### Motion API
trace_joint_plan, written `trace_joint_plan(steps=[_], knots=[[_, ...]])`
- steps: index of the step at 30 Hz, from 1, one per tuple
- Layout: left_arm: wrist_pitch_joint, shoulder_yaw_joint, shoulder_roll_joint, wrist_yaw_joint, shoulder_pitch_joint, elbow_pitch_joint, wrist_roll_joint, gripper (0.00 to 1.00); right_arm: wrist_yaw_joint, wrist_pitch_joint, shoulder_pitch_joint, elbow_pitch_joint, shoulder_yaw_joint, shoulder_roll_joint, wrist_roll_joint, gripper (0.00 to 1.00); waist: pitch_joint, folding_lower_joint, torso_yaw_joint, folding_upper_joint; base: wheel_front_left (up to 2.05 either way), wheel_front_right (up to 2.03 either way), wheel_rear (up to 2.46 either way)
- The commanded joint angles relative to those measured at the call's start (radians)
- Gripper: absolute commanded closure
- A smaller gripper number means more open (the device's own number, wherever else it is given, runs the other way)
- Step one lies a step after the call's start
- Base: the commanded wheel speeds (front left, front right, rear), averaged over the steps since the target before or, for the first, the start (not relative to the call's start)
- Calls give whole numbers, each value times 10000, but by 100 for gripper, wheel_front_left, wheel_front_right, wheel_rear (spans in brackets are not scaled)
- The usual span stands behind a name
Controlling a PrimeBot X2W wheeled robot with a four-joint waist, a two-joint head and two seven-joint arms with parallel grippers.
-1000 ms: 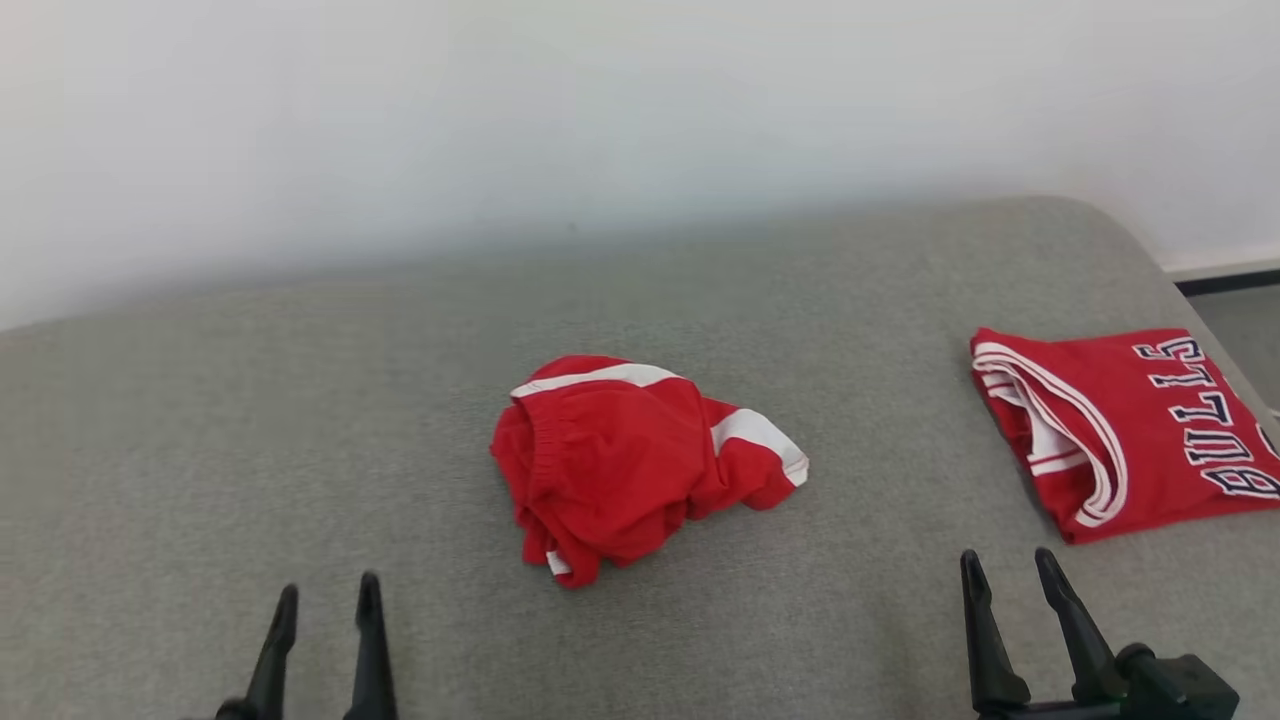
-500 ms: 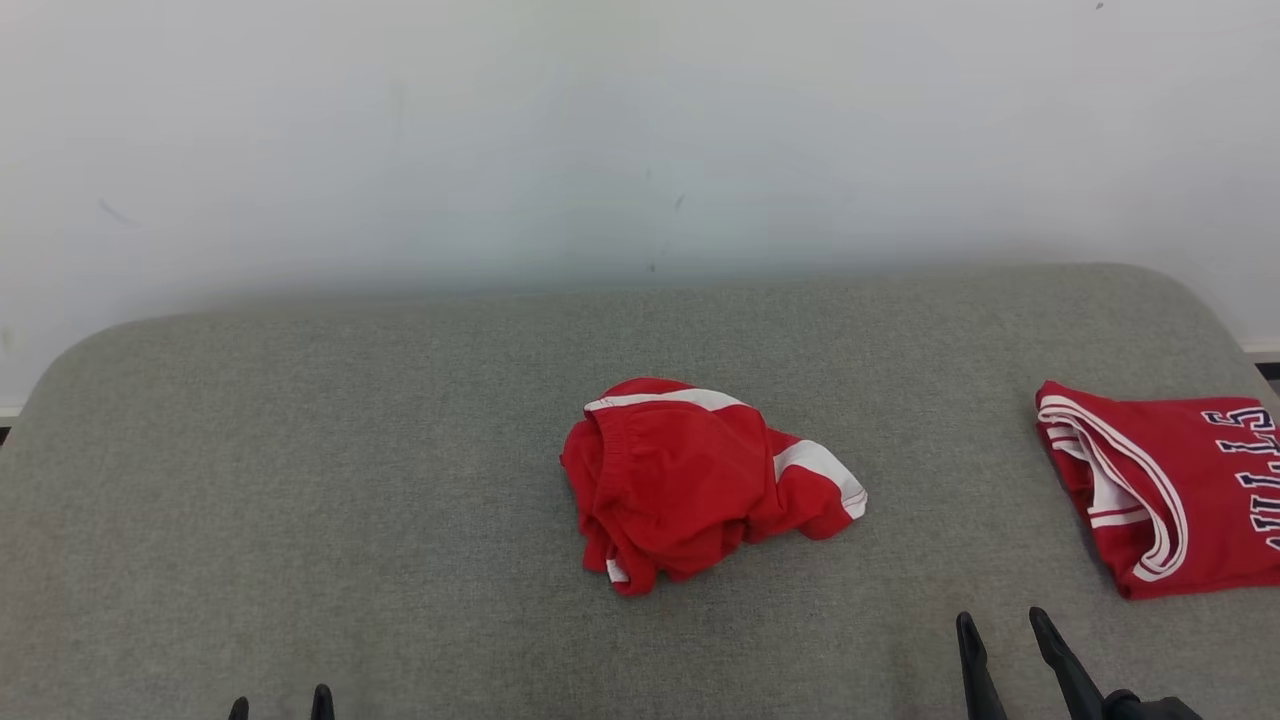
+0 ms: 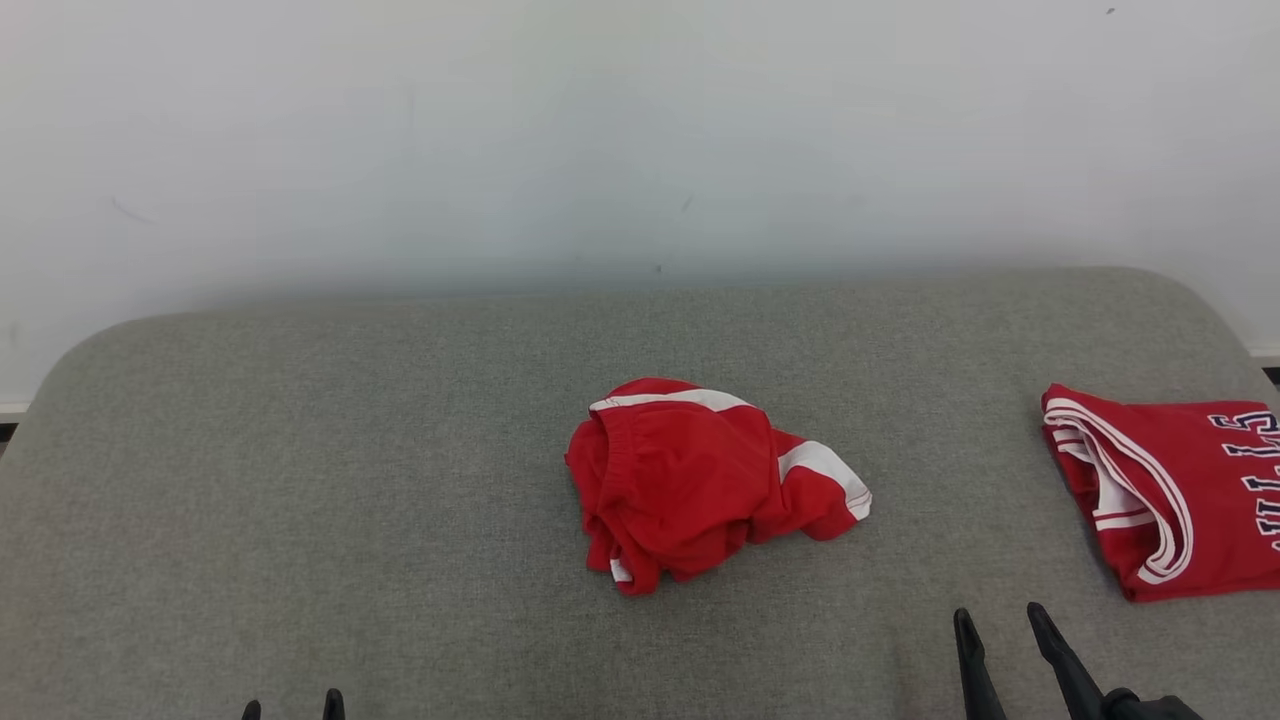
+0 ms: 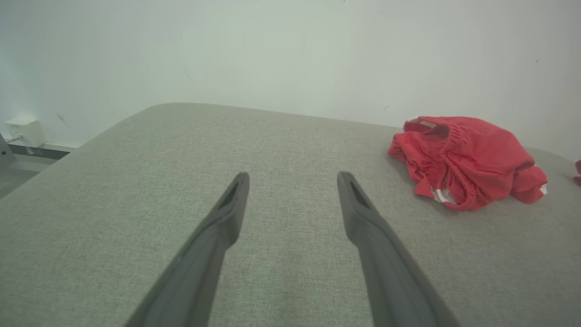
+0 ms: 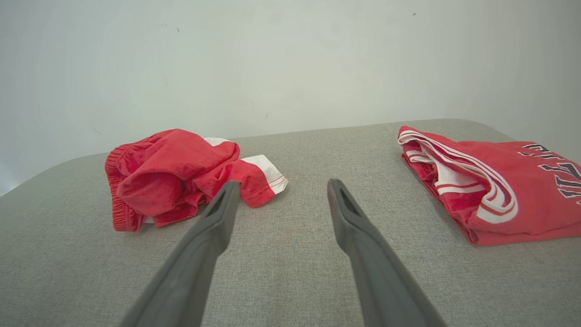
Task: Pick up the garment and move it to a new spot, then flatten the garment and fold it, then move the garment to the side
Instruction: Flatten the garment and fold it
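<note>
i am looking down on a table (image 3: 300, 480) covered in grey woven fabric, padded-looking, with rounded corners at the far left and far right. behind it a plain white wall (image 3: 600, 130) is rising, scuffed with a few faint marks. in my left wrist view a small white box (image 4: 25, 131) is sitting low against that wall, above a dark baseboard strip (image 4: 38, 151), and a bit of pale floor (image 4: 16, 177) is showing beyond the table's left edge.

the garment (image 3: 700, 480), a pair of red shorts with white stripes, is lying crumpled in a loose heap near the middle of the table, its elastic waistband bunched and turned toward my left side. a folded red jersey (image 3: 1160, 490) with white trim and dark lettering is lying flat well to the right of it, near the table's right edge, apart from the shorts.

my left jaws are hanging released, their dark fingers (image 4: 229, 213) spread wide above bare grey fabric, with the garment well off to their right. my right jaws are also standing released, their fingers (image 5: 218, 213) splayed and pointing at the open strip of table between the shorts and the jersey, touching neither. in the head view the tips of both pairs are poking up from the bottom edge.
</note>
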Motion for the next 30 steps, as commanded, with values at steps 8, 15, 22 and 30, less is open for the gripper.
trace_joint_plan(steps=[8,15,22,30], knots=[[-25,43,-16,-53,-110,133,62,0,-22,-57,-113,20,123,109,-91,0,81,0,-72,0,0,0,0],[-25,-247,-22,-66,-870,813,-502,0,-22,-62,-192,31,165,151,-9,0,176,0,-146,0,0,0,0],[2940,-957,17,-35,-3947,1939,-1536,0,-22,-72,-387,-56,348,177,9,0,569,0,-445,0,0,0,0],[6620,-1072,-11,817,-7240,3588,-3170,0,-22,-36,-992,-200,806,163,74,0,1665,0,-1498,0,0,0,0]])
